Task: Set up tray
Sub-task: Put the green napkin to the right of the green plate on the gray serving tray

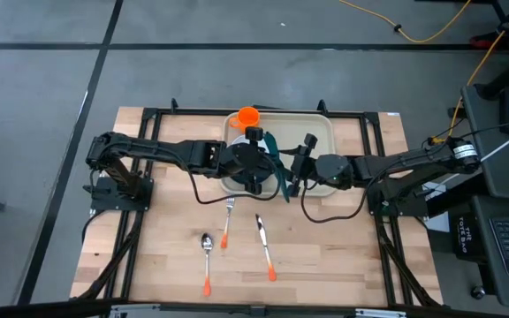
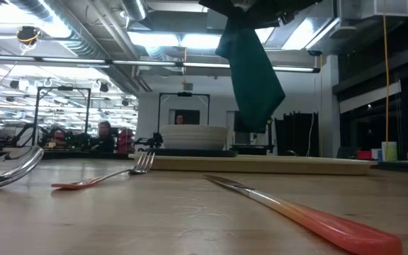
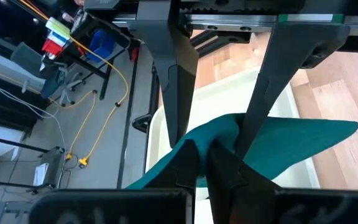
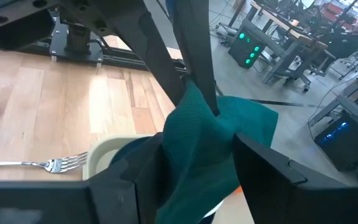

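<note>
A dark teal napkin (image 2: 250, 71) hangs in the air over the beige tray (image 1: 325, 128), which lies at the table's far middle. My left gripper (image 4: 201, 93) reaches in from the table's left and is shut on the napkin's top. My right gripper (image 4: 197, 143) comes from the right and stands open, one finger on either side of the hanging cloth (image 1: 277, 163). Whether those fingers touch the cloth, I cannot tell. A plate (image 2: 193, 136) sits on the tray's left part, and an orange cup (image 1: 248, 115) stands at the tray's far left corner. My left gripper pinches a bunched upper part of the napkin (image 4: 199, 102) between its two fingers (image 3: 191, 168). The fingers slant down from the table's left. How many layers they have does not show. The cloth hangs slack below them, its lower end (image 2: 255, 126) clear of the tray.
On the bare wood nearer than the tray lie a fork (image 1: 228, 221), a knife (image 1: 264, 249) and a spoon (image 1: 207, 258), all with orange handles. Black frame rails (image 1: 140, 221) run along the table's left and right sides. Cables trail on the floor beyond the table.
</note>
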You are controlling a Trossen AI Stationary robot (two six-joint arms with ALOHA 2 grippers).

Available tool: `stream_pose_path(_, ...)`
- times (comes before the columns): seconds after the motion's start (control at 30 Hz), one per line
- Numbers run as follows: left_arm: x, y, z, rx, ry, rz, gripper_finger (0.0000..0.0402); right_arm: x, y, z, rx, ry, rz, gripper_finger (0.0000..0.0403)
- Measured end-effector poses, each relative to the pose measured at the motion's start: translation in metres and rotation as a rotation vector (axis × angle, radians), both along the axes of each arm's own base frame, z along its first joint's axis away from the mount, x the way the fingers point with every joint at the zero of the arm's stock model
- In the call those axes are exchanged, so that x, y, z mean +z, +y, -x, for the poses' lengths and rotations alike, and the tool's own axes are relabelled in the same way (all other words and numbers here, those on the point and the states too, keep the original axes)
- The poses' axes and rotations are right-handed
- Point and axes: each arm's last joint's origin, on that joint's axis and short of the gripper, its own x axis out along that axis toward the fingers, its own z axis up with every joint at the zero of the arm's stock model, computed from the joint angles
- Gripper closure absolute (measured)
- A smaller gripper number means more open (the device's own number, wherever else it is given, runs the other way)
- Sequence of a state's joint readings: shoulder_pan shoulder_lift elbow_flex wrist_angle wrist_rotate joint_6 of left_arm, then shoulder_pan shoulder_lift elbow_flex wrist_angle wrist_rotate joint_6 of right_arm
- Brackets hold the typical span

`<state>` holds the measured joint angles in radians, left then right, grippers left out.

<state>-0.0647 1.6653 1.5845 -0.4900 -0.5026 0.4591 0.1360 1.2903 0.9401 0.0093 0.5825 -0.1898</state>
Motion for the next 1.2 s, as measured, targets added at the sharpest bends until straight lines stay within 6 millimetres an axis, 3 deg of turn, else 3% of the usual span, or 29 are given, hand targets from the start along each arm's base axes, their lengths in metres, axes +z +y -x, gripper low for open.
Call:
stream_pose_path(0.53,-0.0043,-0.0029,0.0026,0.000,0.028,0.062,0.0397,-0.0027,-0.0021,0.0024,-0.072,0.035,0.034,0.0214)
stream_pose_path(1.03,-0.0045,-0.0038,0.0023,-0.001,0.011,0.113,0.0397,-0.0032,-0.0001,0.0015,-0.003,0.038,0.006,0.0215)
stream_pose_path(1.2,-0.0046,-0.0042,0.0022,-0.012,0.012,0.122,0.0397,-0.0033,0.0001,0.0015,0.000,0.038,0.002,0.0245)
